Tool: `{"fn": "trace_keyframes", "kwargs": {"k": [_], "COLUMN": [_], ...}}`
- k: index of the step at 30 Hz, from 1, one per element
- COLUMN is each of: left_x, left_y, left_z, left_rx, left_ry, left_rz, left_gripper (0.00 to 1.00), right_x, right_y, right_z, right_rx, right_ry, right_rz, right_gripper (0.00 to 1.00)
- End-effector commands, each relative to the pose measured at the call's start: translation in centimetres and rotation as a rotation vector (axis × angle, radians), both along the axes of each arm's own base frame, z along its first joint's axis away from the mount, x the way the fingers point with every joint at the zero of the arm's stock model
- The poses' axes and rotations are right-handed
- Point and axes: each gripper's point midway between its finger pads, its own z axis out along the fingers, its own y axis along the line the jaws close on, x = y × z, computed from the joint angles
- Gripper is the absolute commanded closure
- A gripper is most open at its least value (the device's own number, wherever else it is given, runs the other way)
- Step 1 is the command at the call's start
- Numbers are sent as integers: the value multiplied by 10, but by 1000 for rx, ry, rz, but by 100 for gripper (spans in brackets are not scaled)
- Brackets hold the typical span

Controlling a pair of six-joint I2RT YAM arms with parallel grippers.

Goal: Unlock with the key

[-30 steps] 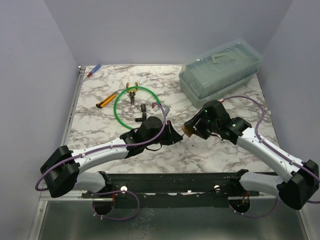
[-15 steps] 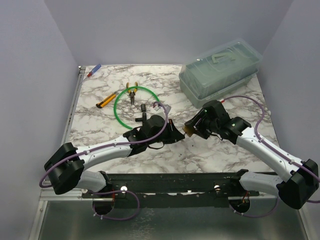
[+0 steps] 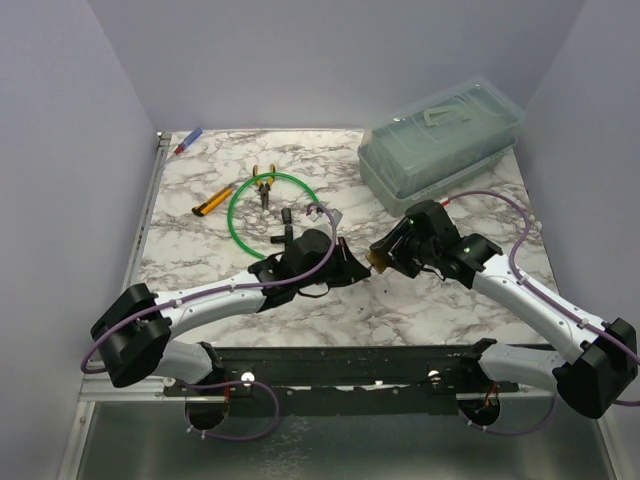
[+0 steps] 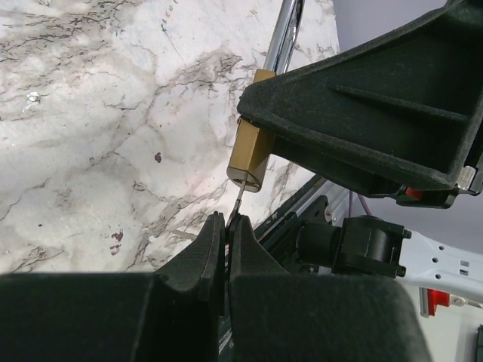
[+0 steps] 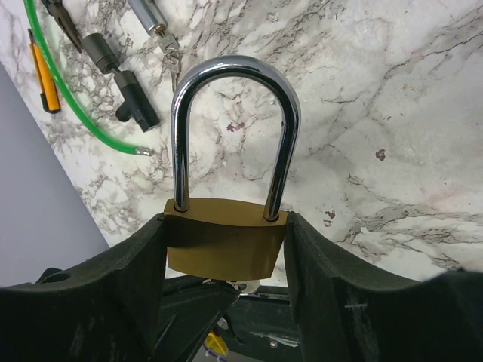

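Note:
My right gripper (image 5: 225, 249) is shut on the brass padlock (image 5: 223, 245) by its sides and holds it above the table, silver shackle (image 5: 226, 83) closed. The padlock also shows in the left wrist view (image 4: 250, 158) and the top view (image 3: 378, 262). My left gripper (image 4: 226, 226) is shut on the tiny silver key (image 4: 239, 197). The key's blade tip meets the keyhole on the padlock's underside. In the top view my left gripper (image 3: 352, 268) sits just left of my right gripper (image 3: 381, 258).
A green cable loop (image 3: 272, 212) with black lock parts (image 5: 121, 75), pliers (image 3: 264, 186) and an orange cutter (image 3: 212, 201) lie at the back left. A clear lidded box (image 3: 442, 140) stands at the back right. A marker (image 3: 188, 141) lies at the far left corner.
My left gripper has moved right with the key, up to the padlock's underside. My right gripper has held the padlock almost still.

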Motion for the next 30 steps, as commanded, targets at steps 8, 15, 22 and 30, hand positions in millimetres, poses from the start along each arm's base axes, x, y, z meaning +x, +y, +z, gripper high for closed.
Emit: {"fn": "trace_keyframes", "kwargs": {"k": [8,15,22,30], "left_x": [11,13,17,21], "left_y": [-12,-14,-15,-17], "left_z": [16,16,18,26], "left_rx": [-30,-28,-31,-60], "left_ry": [-41,-45,-62,-76], "left_rz": [16,15,23,36], "left_gripper": [100,100,100,100], "right_x": [7,7,8,8], "right_y": [13,14,16,20], "right_z": [14,14,16,18], "right_rx": [63,65,70,84], "right_ry": [-48,-48,-50,-63], "right_rz": [14,17,24,53], "right_gripper": [100,100,100,100]}}
